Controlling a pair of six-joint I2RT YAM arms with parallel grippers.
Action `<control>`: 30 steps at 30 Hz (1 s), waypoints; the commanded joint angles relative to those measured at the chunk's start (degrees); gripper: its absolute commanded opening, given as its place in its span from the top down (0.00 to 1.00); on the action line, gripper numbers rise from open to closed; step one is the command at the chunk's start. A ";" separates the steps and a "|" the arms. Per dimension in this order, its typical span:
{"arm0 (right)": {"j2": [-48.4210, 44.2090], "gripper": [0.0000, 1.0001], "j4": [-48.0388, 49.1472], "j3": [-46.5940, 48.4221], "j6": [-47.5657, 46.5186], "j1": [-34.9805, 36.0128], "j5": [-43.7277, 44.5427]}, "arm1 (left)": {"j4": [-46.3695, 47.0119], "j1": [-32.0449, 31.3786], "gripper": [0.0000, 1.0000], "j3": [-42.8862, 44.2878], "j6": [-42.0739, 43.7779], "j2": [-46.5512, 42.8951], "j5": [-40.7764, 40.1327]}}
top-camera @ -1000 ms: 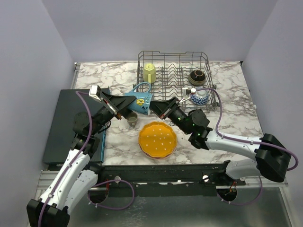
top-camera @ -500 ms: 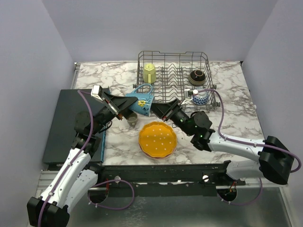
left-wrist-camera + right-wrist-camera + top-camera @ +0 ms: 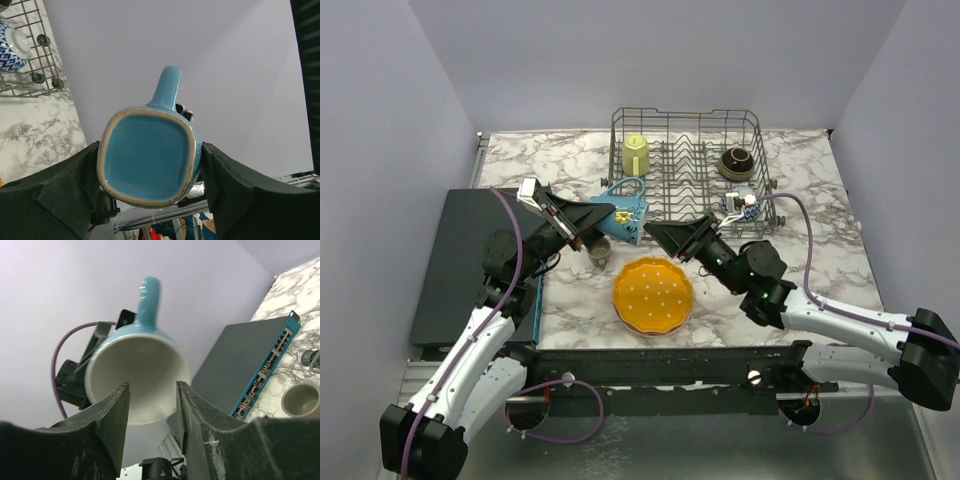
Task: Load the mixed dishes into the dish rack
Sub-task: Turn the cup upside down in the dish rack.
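Observation:
A blue mug (image 3: 623,217) hangs on its side above the table, in front of the dish rack (image 3: 690,120). My left gripper (image 3: 601,222) is shut on it. In the left wrist view the mug's square base (image 3: 147,157) sits between both fingers (image 3: 75,185). My right gripper (image 3: 657,233) stands open just right of the mug, clear of it. The right wrist view looks into the mug's white mouth (image 3: 137,375), which lies beyond the spread fingers (image 3: 112,415). A yellow mug (image 3: 636,153) and a brown bowl (image 3: 736,162) stand in the rack. An orange dotted plate (image 3: 653,294) lies on the marble.
A blue-and-white patterned bowl (image 3: 742,205) sits by the rack's front right corner. A small grey cup (image 3: 599,252) stands under the left gripper. A dark box (image 3: 460,260) covers the table's left side. Purple cables trail from both arms.
My right gripper has opened, let go of the blue mug and drawn back to the right. My left gripper keeps hold of the mug, which has barely moved.

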 commanded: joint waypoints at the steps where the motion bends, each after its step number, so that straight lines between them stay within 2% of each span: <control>1: -4.57 0.52 -3.89 -0.97 -2.95 0.22 2.77 | 3.03 0.13 0.60 1.89 3.10 2.03 -0.29; 17: -16.87 0.52 -16.59 -5.18 -7.74 0.21 9.34 | 1.70 0.13 0.70 7.97 12.26 13.37 -1.08; 30: -29.83 0.51 -27.53 -8.81 -10.35 0.18 11.28 | -11.02 0.05 0.75 19.25 29.42 23.59 -7.76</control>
